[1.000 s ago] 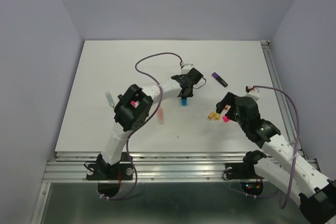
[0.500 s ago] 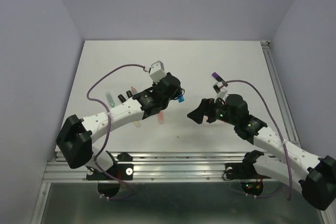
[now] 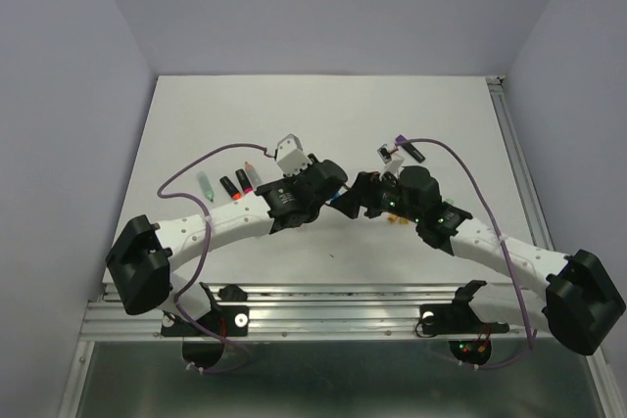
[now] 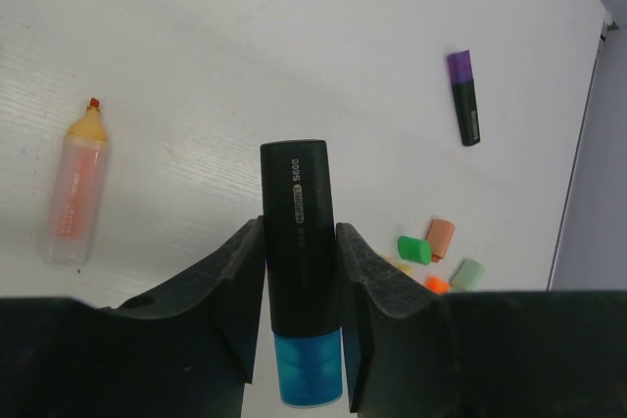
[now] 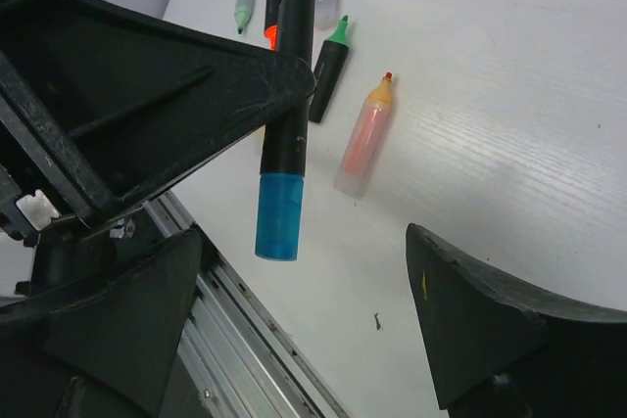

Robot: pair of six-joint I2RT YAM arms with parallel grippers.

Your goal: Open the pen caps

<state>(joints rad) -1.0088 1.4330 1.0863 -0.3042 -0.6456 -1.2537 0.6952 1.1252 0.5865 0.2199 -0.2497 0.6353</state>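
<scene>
My left gripper (image 4: 299, 234) is shut on a black marker (image 4: 297, 212), held above the table. The marker's blue pen cap (image 4: 309, 369) sticks out behind the fingers. In the right wrist view this blue cap (image 5: 277, 214) hangs just ahead of my right gripper (image 5: 304, 315), which stands wide open without touching it. From above, the two grippers face each other at mid-table, left gripper (image 3: 328, 188) and right gripper (image 3: 361, 198), with a sliver of the blue cap (image 3: 340, 202) between them. Loose pen caps lie on the table: green (image 4: 413, 249), salmon (image 4: 440, 238) and pale green (image 4: 468, 273).
An uncapped pastel-orange marker (image 4: 76, 188) lies on the left. A purple-capped black marker (image 4: 464, 97) lies at the far right. Several uncapped markers (image 3: 228, 184) lie in a row at the left. The table's metal front rail (image 5: 255, 349) runs along the near edge.
Only the right arm swung inward. The left gripper carried the blue-capped marker up and tilted it toward the right gripper. The right gripper moved left from the loose caps to face it.
</scene>
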